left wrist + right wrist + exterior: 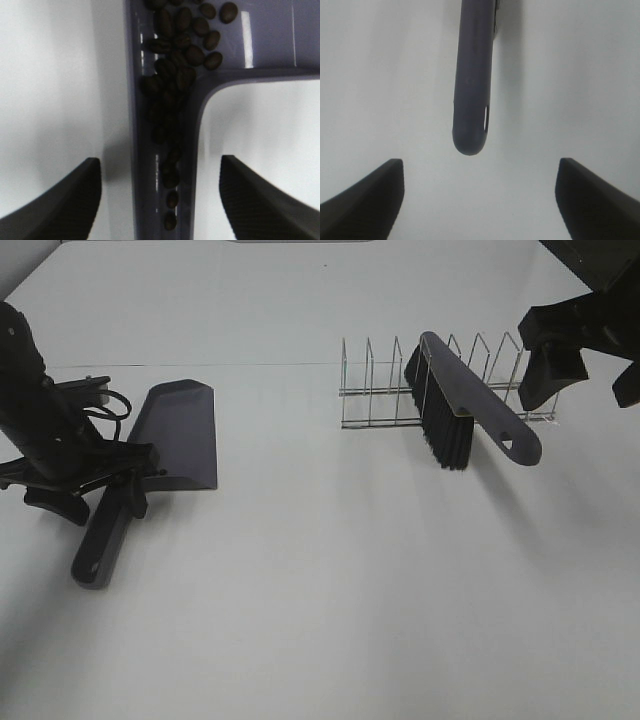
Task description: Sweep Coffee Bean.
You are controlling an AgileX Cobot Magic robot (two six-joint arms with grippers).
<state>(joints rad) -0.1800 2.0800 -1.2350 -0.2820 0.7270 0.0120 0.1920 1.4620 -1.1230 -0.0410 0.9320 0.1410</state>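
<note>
A dark grey dustpan (180, 430) lies on the white table at the left, its handle (100, 540) pointing toward the front. In the left wrist view, several coffee beans (172, 75) lie inside the dustpan (270, 35), bunched in a corner and trailing down its channel. My left gripper (100, 495) (160, 162) is open, with a finger on either side of the dustpan's handle end. A black-bristled brush (450, 405) leans in a wire rack (380, 390). My right gripper (590, 380) (480, 170) is open just beyond the brush handle (470, 90), not touching it.
The wire rack stands at the back right with the brush handle end (515, 440) sticking out toward the right. Cables (105, 405) hang by the left arm. The white table (330, 590) spreads across the front.
</note>
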